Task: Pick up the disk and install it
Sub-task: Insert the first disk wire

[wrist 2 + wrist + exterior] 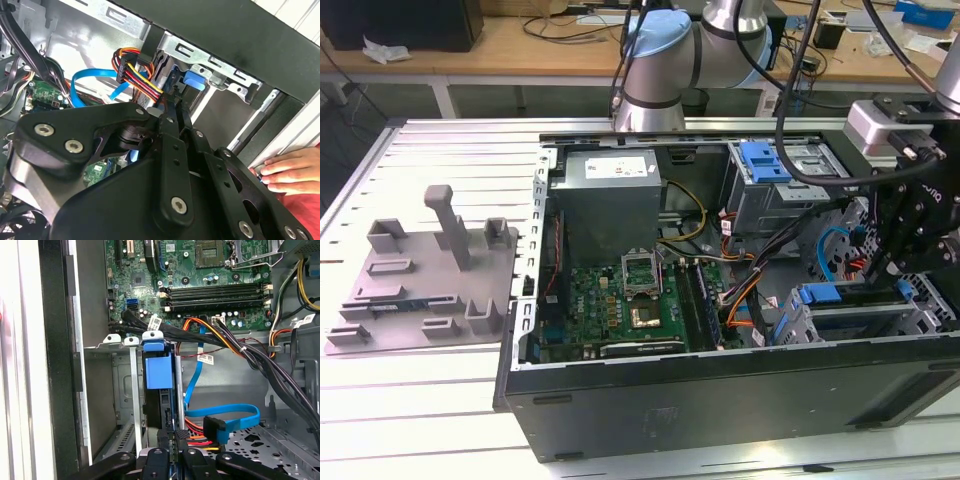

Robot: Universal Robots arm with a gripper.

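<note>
**Disk (158,367) slotted into the drive cage (131,390); gripper (173,432) at its exposed edge.**

In both wrist views the jaws are seen drawn narrow, almost together. Whether the disk is clamped could not be made out. Most of the disk's body is hidden by the cage wall. The cage lies at the exterior view's lower right, partly masked by the arm. A cable bundle (240,352) runs close by. In the second wrist view a hand (287,172) is seen just outside the case (225,30).
</note>
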